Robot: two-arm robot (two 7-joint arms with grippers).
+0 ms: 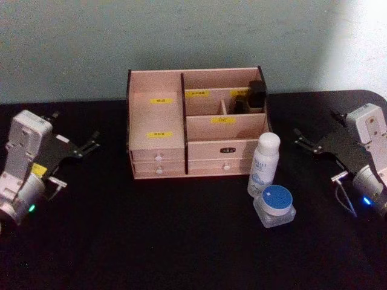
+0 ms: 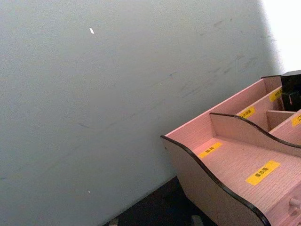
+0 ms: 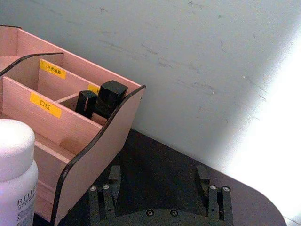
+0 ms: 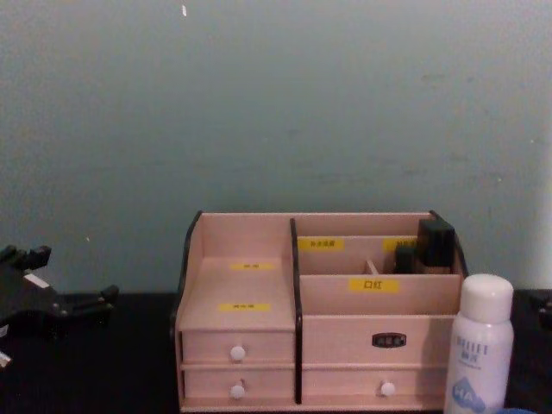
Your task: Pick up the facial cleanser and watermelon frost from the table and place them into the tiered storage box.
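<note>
The white cylindrical facial cleanser (image 1: 263, 164) and squat, blue-lidded watermelon frost (image 1: 275, 205) stood nearer the right gripper (image 1: 300, 140) than the left gripper (image 1: 92, 141). Both jaws were spread and empty.

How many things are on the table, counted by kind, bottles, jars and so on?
Tall white cylindrical plastic bottle: 1
Squat clear jar with round blue lid: 1
Small dark black-capped containers inside the organiser: 2
Pale pink wooden tiered organiser: 1
Total: 5
</note>
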